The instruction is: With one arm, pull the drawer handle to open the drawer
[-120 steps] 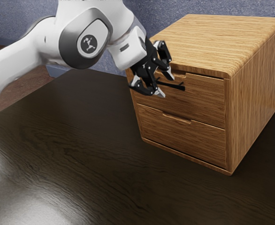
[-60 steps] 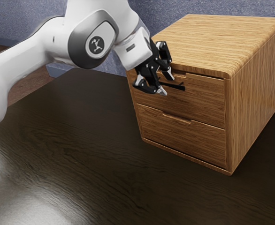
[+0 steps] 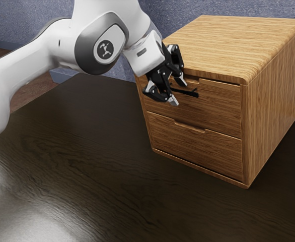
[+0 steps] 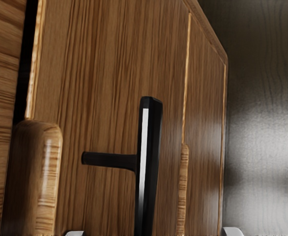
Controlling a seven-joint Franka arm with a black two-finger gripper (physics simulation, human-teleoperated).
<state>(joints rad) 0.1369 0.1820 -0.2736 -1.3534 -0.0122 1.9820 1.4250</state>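
While the exterior view takes in the whole light brown wooden cabinet (image 3: 238, 45) on the dark wooden table (image 3: 87, 166), the wrist view goes up close to the thin black bar handle (image 4: 146, 167) on the cabinet's top drawer (image 3: 213, 106). The black two-finger claw (image 3: 179, 93) sits at the cabinet's front, fingers apart, one above and one below the handle, not squeezing it. The top drawer looks shut.

Dark wood table (image 3: 87, 176), oak drawer cabinet (image 3: 268, 101) standing on it

The tool (image 3: 177, 91) hides one end of the handle (image 3: 191, 93), which the wrist view's edge also cuts off.
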